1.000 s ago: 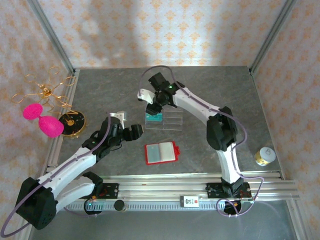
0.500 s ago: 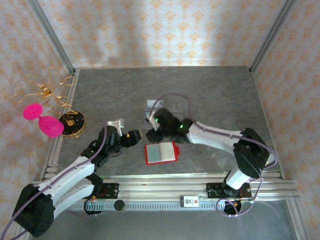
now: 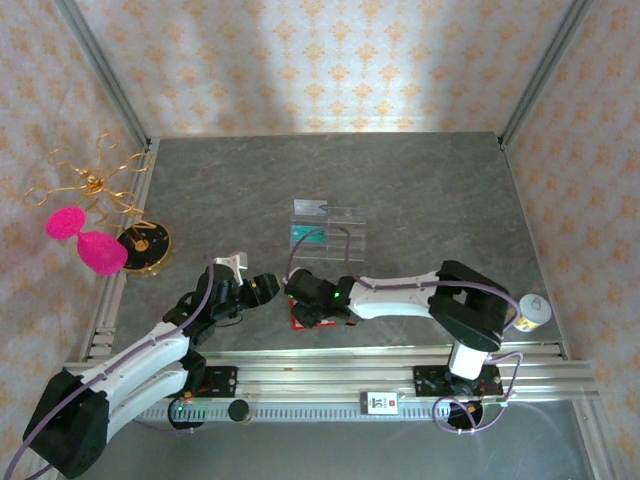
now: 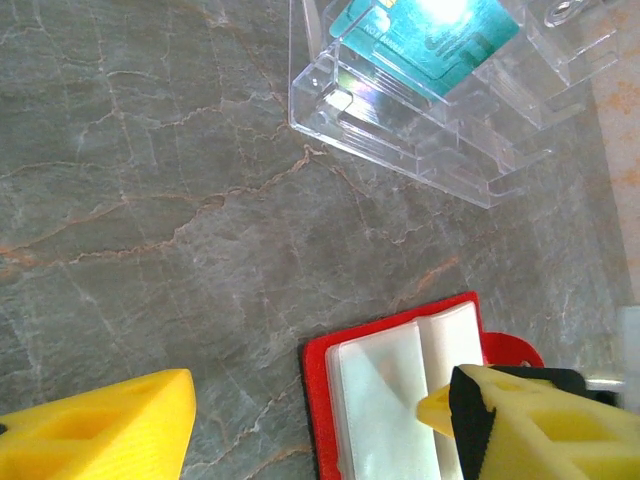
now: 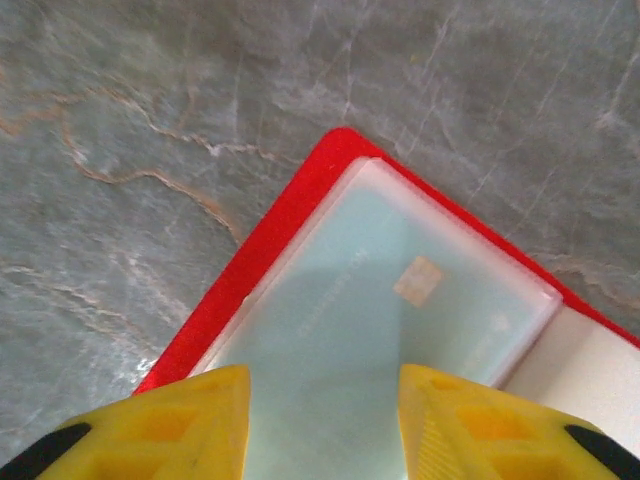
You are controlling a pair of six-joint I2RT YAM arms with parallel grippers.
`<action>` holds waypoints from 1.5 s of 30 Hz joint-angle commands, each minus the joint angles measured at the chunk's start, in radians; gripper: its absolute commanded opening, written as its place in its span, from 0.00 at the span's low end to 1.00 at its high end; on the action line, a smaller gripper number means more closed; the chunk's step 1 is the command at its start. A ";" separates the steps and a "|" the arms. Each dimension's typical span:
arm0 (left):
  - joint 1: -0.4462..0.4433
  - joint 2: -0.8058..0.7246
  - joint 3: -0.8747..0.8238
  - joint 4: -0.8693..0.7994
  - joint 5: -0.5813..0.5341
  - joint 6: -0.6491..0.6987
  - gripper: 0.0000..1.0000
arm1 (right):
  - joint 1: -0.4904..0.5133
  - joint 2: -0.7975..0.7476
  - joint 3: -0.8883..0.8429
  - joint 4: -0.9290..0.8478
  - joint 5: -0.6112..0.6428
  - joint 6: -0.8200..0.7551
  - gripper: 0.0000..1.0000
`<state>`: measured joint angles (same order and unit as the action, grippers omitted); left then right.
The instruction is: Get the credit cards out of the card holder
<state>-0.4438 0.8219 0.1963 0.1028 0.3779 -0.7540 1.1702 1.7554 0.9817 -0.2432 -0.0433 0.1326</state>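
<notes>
The card holder point(image 3: 297, 322), a red wallet, lies open on the table near the front, largely under my right gripper point(image 3: 305, 303). In the right wrist view a pale teal credit card point(image 5: 400, 290) lies flat under the wallet's frosted sleeve, and my right gripper point(image 5: 320, 420) hovers open just above it. In the left wrist view my left gripper point(image 4: 320, 425) is open beside the card holder point(image 4: 318, 400), one yellow finger point(image 4: 540, 420) above its right page. Another teal credit card point(image 4: 420, 35) stands in the clear slotted tray point(image 4: 420, 130).
The clear tray point(image 3: 340, 232) sits mid-table behind the wallet, with a greyish card point(image 3: 310, 208) at its back. A small yellow jar point(image 3: 527, 312) with a white lid stands at the right edge. A pink object point(image 3: 85, 240), a gold wire ornament point(image 3: 90, 185) and a black disc point(image 3: 145, 245) lie left.
My right arm swung from the clear tray, where the teal card stayed, down onto the open wallet. My left gripper drew nearer the front edge and its jaws narrowed somewhat.
</notes>
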 commanded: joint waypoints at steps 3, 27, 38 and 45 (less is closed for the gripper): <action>0.008 -0.015 -0.011 0.049 0.039 -0.013 0.67 | 0.037 0.073 0.031 -0.043 0.097 0.032 0.40; -0.169 0.254 -0.003 0.227 0.049 -0.049 0.03 | 0.020 -0.135 -0.147 0.300 0.082 0.285 0.10; -0.288 0.438 0.137 0.261 0.101 -0.041 0.13 | 0.012 -0.434 -0.300 0.207 0.336 0.395 0.35; -0.376 0.636 0.267 0.229 0.136 -0.010 0.19 | -0.004 -0.568 -0.370 0.168 0.362 0.451 0.36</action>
<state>-0.8062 1.3952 0.4252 0.3298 0.4812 -0.7944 1.1751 1.2140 0.6289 -0.0231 0.2527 0.5362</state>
